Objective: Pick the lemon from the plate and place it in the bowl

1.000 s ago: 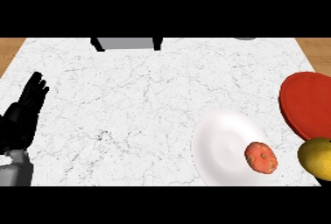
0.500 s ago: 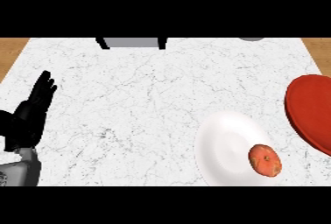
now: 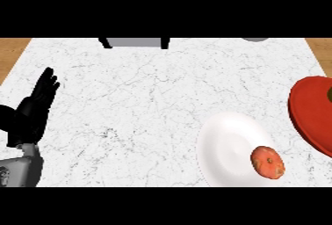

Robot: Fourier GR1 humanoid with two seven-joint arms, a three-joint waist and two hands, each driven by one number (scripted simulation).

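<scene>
We note the left hand point(image 3: 32, 110) at the view's left edge, above its grey forearm point(image 3: 19, 171). Its fingers are straight and upright, close together, and hold nothing; it rests over the marble counter point(image 3: 142, 101).

The right hand shows nowhere.

A white plate point(image 3: 227, 140) lies at lower right. A round orange-red fruit point(image 3: 267, 161) sits on the plate's right part, toward the near rim; we see nothing lemon-yellow on the plate. A red bowl point(image 3: 311, 110) lies just beside the plate, cut off by the right edge. A small olive-yellow sliver point(image 3: 329, 94) shows over the bowl at that edge; we cannot tell what it is.

A grey object on dark legs point(image 3: 133, 42) stands at the counter's far edge.
</scene>
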